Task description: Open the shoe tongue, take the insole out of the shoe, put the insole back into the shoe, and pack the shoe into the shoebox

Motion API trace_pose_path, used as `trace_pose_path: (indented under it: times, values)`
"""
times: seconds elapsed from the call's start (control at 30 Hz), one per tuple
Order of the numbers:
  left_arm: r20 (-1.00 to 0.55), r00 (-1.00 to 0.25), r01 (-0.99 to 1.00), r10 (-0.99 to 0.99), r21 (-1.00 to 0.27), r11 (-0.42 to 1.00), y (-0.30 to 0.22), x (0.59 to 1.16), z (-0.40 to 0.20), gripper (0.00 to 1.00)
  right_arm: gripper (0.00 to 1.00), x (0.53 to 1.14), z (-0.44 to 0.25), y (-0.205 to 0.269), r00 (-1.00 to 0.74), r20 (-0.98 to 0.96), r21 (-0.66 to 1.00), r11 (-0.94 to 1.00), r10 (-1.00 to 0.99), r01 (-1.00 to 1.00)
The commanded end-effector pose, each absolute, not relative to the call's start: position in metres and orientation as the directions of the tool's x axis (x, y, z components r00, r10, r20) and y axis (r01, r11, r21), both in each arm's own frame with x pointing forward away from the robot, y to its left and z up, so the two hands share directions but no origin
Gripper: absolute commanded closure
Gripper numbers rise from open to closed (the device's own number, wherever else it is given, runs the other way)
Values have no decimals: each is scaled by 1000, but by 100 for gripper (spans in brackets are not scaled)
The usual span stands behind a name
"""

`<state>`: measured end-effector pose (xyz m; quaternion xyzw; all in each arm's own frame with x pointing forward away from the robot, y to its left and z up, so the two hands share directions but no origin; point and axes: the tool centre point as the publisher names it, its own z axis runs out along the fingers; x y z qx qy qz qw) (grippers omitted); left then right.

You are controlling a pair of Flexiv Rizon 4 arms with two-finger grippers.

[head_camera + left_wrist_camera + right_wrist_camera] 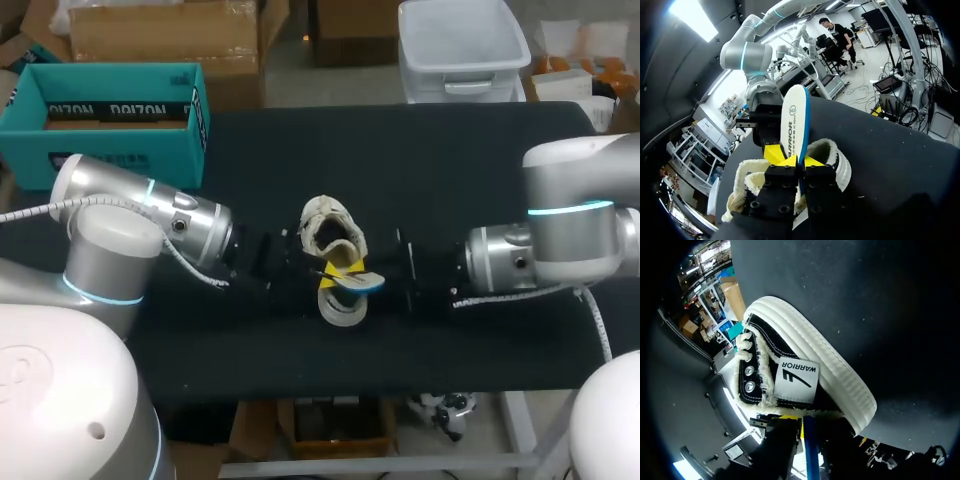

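Shoe (pixel 335 235) mid-table on black tabletop (pixel 450 180), opening facing up, fleece lining showing, an arm close on each side. Insole (pixel 794 117) out of the shoe, standing on edge just above the opening, white face, blue rim.

Left gripper (pixel 801 161) clamped on the insole's lower end. Yellow tips pressed on both faces, gap no wider than the insole's thickness. Probably held on edge to keep it in line with the opening, either freshly lifted out or set up for going back in. Cannot say which.

Right gripper (pixel 388 278) in close from the shoe's other side, just beside collar and insole. Likely there to grip the insole. Apart or together: slightly apart, opening. Right wrist view: ribbed white sole, black upper with tag and eyelets just ahead, blue insole edge close by.

Teal shoebox (pixel 120 150) at far left of table, top open, well apart from shoe. Packing not yet done.
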<state>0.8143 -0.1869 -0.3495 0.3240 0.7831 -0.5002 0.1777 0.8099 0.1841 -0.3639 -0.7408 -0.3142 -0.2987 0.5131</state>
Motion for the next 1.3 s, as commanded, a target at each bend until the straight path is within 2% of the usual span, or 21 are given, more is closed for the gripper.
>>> trace_pose_path:
  times: [0.03, 0.17, 0.27, 0.33, 0.37, 0.4, 0.7, 0.77, 0.83, 0.93, 0.97, 1.0, 1.03, 1.3]
  values:
    - [-606, -727, 685, 323, -671, 284, -186, 812, -351, 100, 50, 794, -355, 178, 613, 777, -551, -312, 148, 774]
    - [-605, -729, 682, 320, -676, 277, -187, 812, -350, 100, 51, 781, -346, 172, 607, 781, -538, -338, 144, 772]
    - [-606, -729, 682, 318, -678, 275, -187, 810, -349, 100, 58, 774, -342, 169, 605, 784, -535, -346, 137, 771]
    - [-606, -729, 683, 317, -678, 273, -188, 810, -349, 100, 78, 772, -341, 167, 604, 786, -533, -352, 132, 770]
    - [-607, -729, 682, 316, -678, 272, -188, 810, -349, 100, 93, 771, -342, 166, 605, 785, -534, -353, 130, 769]
    - [-607, -729, 682, 316, -679, 271, -188, 809, -348, 100, 100, 771, -342, 166, 606, 785, -534, -353, 129, 768]
    - [-605, -730, 682, 318, -679, 272, -188, 803, -344, 100, 100, 777, -347, 172, 602, 786, -541, -317, 141, 779]
    - [-615, -722, 690, 317, -673, 267, -189, 798, -340, 75, 100, 778, -347, 174, 599, 787, -537, -313, 147, 783]
    - [-629, -711, 702, 316, -661, 265, -190, 793, -336, 72, 100, 779, -347, 177, 596, 788, -533, -314, 154, 786]
    - [-647, -694, 719, 315, -644, 261, -192, 786, -331, 73, 100, 779, -347, 182, 595, 785, -525, -323, 175, 787]
    - [-650, -692, 721, 315, -640, 264, -192, 786, -331, 76, 100, 779, -347, 183, 595, 784, -526, -321, 178, 788]
    - [-650, -691, 722, 315, -639, 264, -192, 785, -331, 85, 100, 779, -347, 184, 596, 781, -525, -324, 184, 787]
    - [-651, -690, 723, 316, -638, 264, -193, 785, -331, 100, 100, 779, -347, 184, 597, 780, -523, -327, 187, 787]
    - [-641, -699, 715, 316, -625, 313, -194, 795, -341, 100, 100, 784, -355, 184, 604, 772, -519, -352, 200, 779]
